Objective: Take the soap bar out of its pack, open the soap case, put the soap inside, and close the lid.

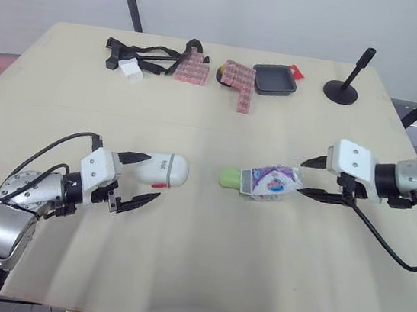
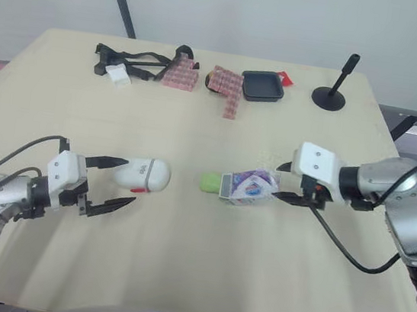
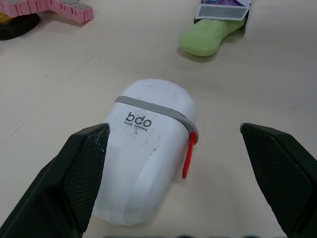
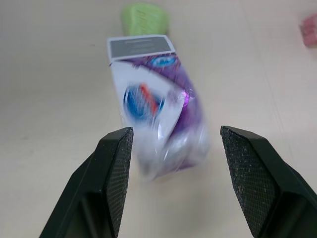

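Observation:
The white soap case (image 1: 168,171), with a grey band and a red latch (image 3: 186,156), lies closed on its side on the table, left of centre. My left gripper (image 1: 152,179) is open, its fingers (image 3: 81,168) flanking the case's near end. The purple and white soap pack (image 1: 273,181) lies at mid-table. The green soap bar (image 1: 230,177) sticks halfway out of the pack's open end, toward the case. My right gripper (image 1: 303,178) is half open and straddles the pack's (image 4: 158,119) closed end, one finger (image 4: 115,163) on each side.
Along the far edge of the table sit a black tray (image 1: 274,80), two pink block pieces (image 1: 237,81), black straps (image 1: 141,51) with a white part (image 1: 132,70), and a black stand (image 1: 346,88). A cable trails from each wrist.

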